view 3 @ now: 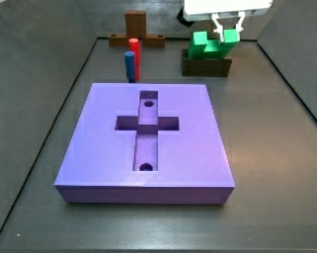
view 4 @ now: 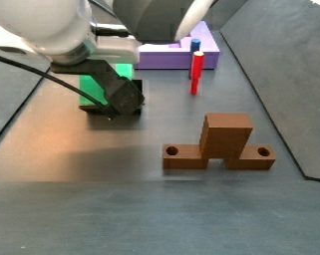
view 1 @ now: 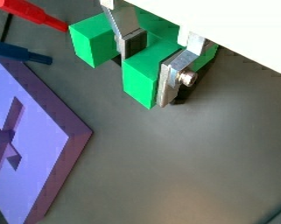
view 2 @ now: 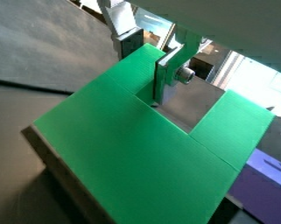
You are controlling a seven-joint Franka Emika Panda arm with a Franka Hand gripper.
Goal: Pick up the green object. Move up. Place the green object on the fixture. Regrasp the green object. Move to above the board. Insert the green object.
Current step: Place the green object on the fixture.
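Green block (view 3: 200, 42): bright plastic, two prongs; sits on the fixture (view 3: 207, 65), beyond the board's far right corner
End effector (view 1: 151, 54): at the fixture, over the block; silver fingers (view 1: 171, 77) straddle one prong in both wrist views, narrow, closed on it
Board (view 3: 150, 141): lavender slab on the dark table (view 3: 273, 178); cross recess, two round holes
Pegs (view 3: 131, 58): one red and one blue, upright, just beyond the board's far edge
Stand (view 4: 219, 146): brown, shaped like an upside-down T, beyond the pegs from the board
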